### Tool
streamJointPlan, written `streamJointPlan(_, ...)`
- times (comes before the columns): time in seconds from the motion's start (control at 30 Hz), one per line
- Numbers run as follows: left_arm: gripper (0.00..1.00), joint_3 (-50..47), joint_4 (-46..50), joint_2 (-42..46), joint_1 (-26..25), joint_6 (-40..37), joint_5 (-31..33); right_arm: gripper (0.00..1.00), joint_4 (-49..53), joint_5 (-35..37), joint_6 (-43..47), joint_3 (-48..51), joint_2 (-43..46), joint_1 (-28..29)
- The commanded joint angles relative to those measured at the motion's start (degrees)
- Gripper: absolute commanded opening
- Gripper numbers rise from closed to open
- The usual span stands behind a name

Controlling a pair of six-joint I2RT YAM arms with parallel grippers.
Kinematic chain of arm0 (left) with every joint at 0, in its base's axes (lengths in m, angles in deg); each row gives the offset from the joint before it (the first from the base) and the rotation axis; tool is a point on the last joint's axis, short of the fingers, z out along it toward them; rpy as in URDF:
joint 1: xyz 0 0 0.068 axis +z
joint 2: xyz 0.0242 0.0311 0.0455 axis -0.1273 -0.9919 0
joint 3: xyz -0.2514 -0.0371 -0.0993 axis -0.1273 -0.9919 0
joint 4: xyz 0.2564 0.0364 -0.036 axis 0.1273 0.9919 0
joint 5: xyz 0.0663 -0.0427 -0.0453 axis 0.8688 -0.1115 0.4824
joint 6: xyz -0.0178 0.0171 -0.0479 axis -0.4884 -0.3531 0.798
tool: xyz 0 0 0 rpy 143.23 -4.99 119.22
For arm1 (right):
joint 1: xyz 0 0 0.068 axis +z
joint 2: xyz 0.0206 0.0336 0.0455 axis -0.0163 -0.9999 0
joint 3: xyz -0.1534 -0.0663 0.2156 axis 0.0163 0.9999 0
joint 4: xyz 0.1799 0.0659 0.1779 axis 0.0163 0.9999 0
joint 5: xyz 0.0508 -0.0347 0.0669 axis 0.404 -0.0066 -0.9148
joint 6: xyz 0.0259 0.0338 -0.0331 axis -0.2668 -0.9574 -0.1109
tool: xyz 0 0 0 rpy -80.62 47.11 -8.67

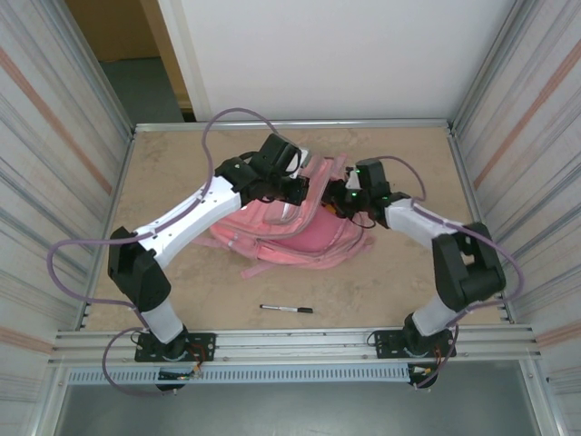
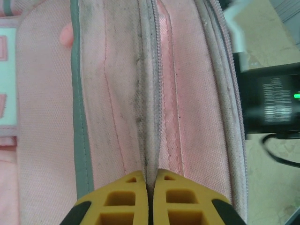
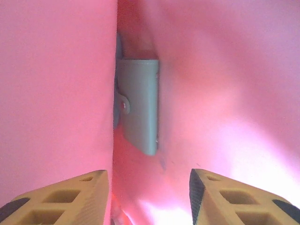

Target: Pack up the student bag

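Top external view, nearest stuff first: both arms sit bolted on the front rail. The left arm (image 1: 195, 218) bends up at the elbow and stretches out toward the middle of the table (image 1: 182, 282). The right arm (image 1: 463, 263) folds at its elbow and reaches inward from the other side. The two wrists nearly meet over the far edge of the student bag (image 1: 290, 232).

In the left wrist view, the left gripper (image 2: 150, 180) has its yellow fingers pressed together. They're pinching a thin fold of the bag's pink fabric right on a seam beside a zip line. You can spot that gripper (image 1: 304, 189) from above too, on the bag's far rim.

The right gripper (image 3: 150, 180) has its jaws spread wide with nothing held. There's pink fabric on both sides, so it looks to be down inside the bag, and a grey wallet-like case sits just ahead of it. From above it's at (image 1: 340, 202).

A black pen (image 1: 287, 310) lies alone on the tan tabletop, near the front rail and well apart from the bag. The bag lies flat in the middle of the table. Purple cables (image 1: 227, 123) loop off the arms. Ribbed metal panels (image 1: 54, 136) box in the sides, with a white wall (image 1: 318, 54) at the back.
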Motion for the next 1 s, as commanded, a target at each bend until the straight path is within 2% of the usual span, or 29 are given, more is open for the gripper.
streamJointPlan(0.0,0.0,-2.7,-5.1,1.1,0.4,3.6,-1.7,0.51,10.3,0.7,7.8,4.2,8.4,-5.5)
streamJointPlan(0.17,0.0,-4.7,-8.0,-2.4,0.2,7.4,-6.4,0.52,17.6,2.2,14.5,7.8,16.7,-17.0)
streamJointPlan(0.3,0.22,-7.0,-7.4,-1.4,0.1,10.6,-6.2,0.52,23.4,8.5,20.7,6.9,23.4,-16.5)
streamJointPlan(0.43,0.41,-14.4,-6.0,5.0,0.7,12.9,-1.9,0.52,28.6,12.0,24.2,3.5,25.7,-11.3)
streamJointPlan(0.63,0.52,-29.0,-2.5,17.4,3.4,18.7,4.2,0.53,30.2,16.1,27.1,3.2,27.7,0.1)
streamJointPlan(0.77,0.54,-35.8,-3.4,21.7,6.9,20.6,1.5,0.53,28.4,16.1,27.4,4.6,29.8,4.4)
streamJointPlan(0.97,0.54,-37.3,-4.2,18.6,8.5,21.6,0.6,0.52,25.9,15.0,24.7,2.9,26.2,14.4)
